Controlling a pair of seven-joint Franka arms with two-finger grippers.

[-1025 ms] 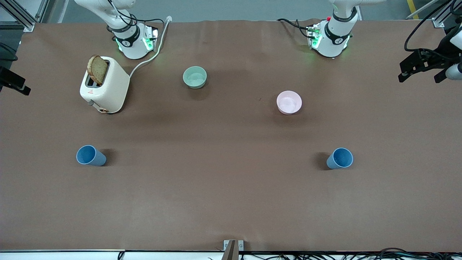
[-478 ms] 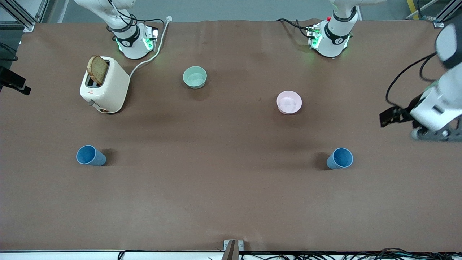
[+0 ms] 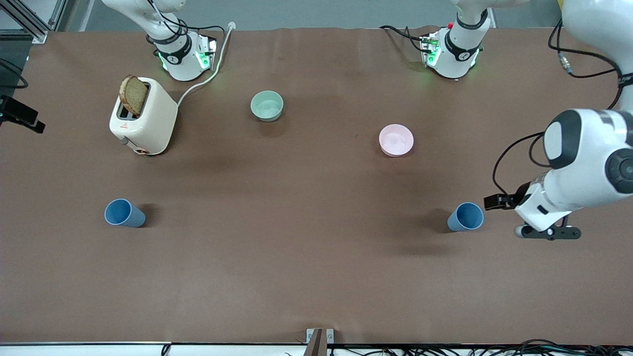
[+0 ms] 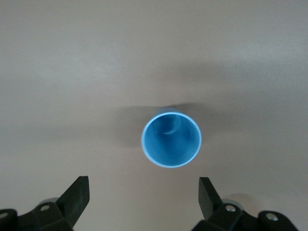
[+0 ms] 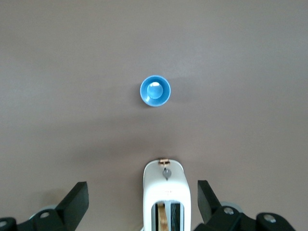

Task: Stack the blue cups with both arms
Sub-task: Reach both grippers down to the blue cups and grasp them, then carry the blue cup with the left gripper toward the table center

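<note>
Two blue cups stand upright on the brown table. One blue cup is toward the left arm's end, the other blue cup toward the right arm's end. The left arm hangs just beside the first cup, on the side of the table's end. In the left wrist view my left gripper is open and empty, above the table, with that cup just ahead of its fingertips, not between them. My right gripper is open and empty, high over the toaster, with the other cup farther off.
A cream toaster with a slice of bread stands near the right arm's base, its cord trailing to the table's edge. A pale green bowl and a pink bowl sit farther from the front camera than the cups.
The left arm has swung in from the table's end and come down beside the cup at its end. Cups, bowls and toaster have not moved.
</note>
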